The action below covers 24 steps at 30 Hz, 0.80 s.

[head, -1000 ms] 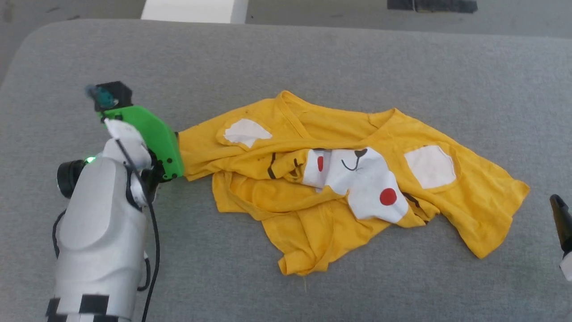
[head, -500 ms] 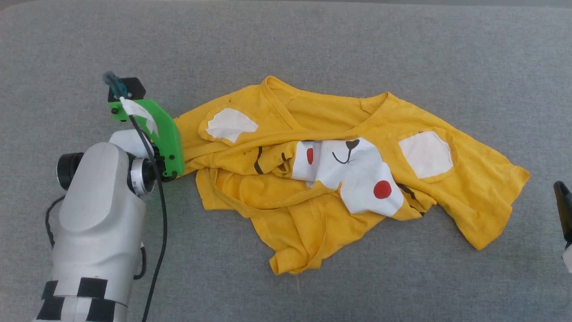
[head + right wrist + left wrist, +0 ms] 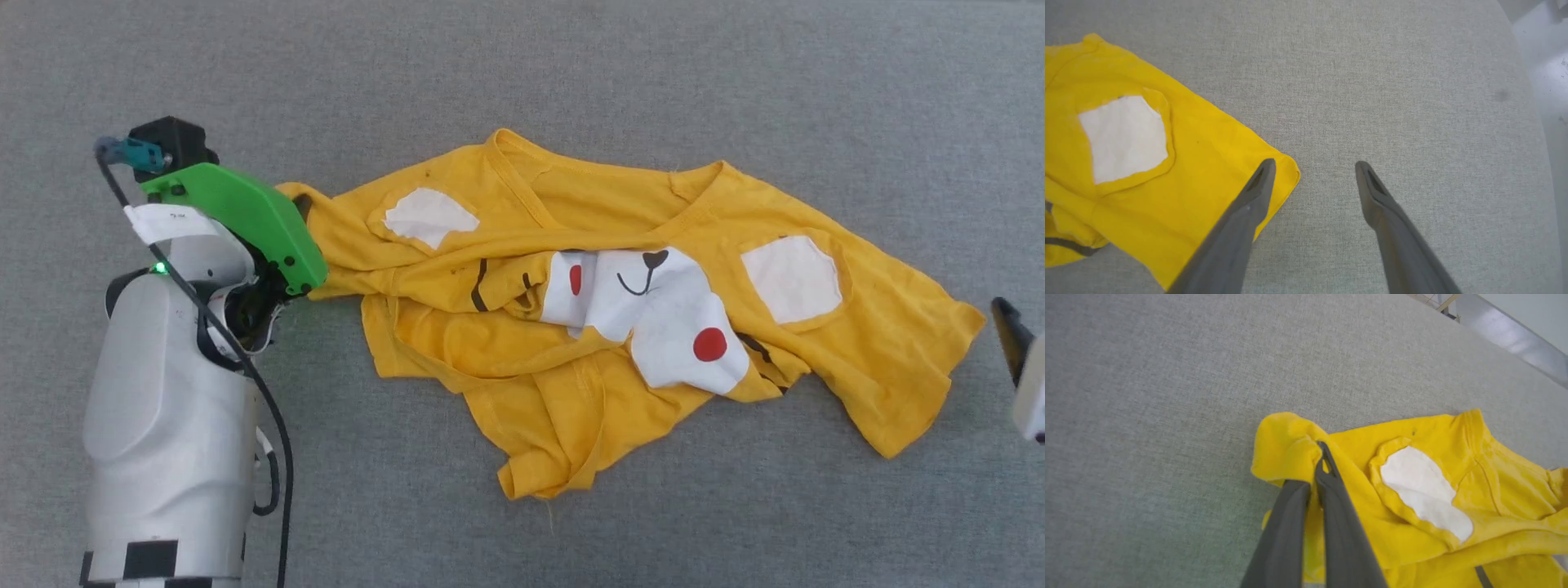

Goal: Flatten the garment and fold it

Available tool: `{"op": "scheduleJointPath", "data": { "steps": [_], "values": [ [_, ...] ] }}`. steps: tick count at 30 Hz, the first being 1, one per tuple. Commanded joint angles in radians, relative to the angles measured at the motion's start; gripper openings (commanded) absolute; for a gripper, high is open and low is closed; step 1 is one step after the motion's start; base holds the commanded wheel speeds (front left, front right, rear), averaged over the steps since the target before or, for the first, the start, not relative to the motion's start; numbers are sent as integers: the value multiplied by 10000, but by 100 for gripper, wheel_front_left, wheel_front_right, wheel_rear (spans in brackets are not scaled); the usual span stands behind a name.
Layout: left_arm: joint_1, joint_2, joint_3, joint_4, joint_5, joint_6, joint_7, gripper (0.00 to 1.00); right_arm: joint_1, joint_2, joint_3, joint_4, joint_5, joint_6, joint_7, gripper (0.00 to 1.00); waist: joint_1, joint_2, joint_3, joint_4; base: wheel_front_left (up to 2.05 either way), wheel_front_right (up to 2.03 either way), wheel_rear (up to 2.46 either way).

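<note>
The garment (image 3: 588, 359), a bright yellow T-shirt with white patches, red dots and a black nose print, lies crumpled on the grey surface (image 3: 571, 82). My left gripper (image 3: 1321, 451) is shut on the garment's left corner (image 3: 1286, 449), and the cloth bunches around the fingertips. In the head view the green wrist mount hides most of those fingers, with the yellow corner (image 3: 306, 204) poking out beside it. My right gripper (image 3: 1314, 165) stands open at the garment's right corner (image 3: 1286, 171). One finger (image 3: 1257, 188) is over the yellow edge, the other over bare grey.
The grey padded surface (image 3: 1412, 81) stretches around the garment on all sides. Its edge, with pale floor (image 3: 1551, 61) beyond, lies to the right in the right wrist view. A pale strip (image 3: 1515, 335) borders the surface at the far right of the left wrist view.
My left gripper has shut on the garment's left corner and drawn it a little leftward. The head camera has tilted down, shifting the whole picture. The right gripper edged closer to the right corner.
</note>
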Motion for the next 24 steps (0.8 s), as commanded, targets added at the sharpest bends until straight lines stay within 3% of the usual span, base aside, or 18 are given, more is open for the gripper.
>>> {"op": "scheduleJointPath", "data": {
  "steps": [1,8,15,16,17,24],
  "values": [
    [191,-10,-17,-293,-47,-42,-70,0,-418,-293,370,353,-112,-13,368,100,-1,0,138,71,0,0,0],
    [706,-23,-155,-1568,-4,36,-11,0,-1163,-1277,2111,1873,-258,-13,1500,100,-1,0,548,377,0,0,0],
    [979,-78,-239,-2180,-54,116,79,0,-1040,-1485,2883,2544,134,-13,2255,100,-1,0,752,500,0,0,0],
    [998,-80,-233,-2214,-67,127,60,0,-1060,-1477,2902,2568,305,-13,2378,15,-1,0,748,482,0,0,0],
    [1003,-83,-224,-2219,-86,126,38,0,-1098,-1479,2905,2553,415,-13,2399,0,-1,0,729,466,0,0,0],
    [825,-207,176,-2163,-627,-66,-517,0,-1885,-1214,2265,2260,1227,-13,1067,0,-1,0,86,269,0,0,0]
  ]
}}
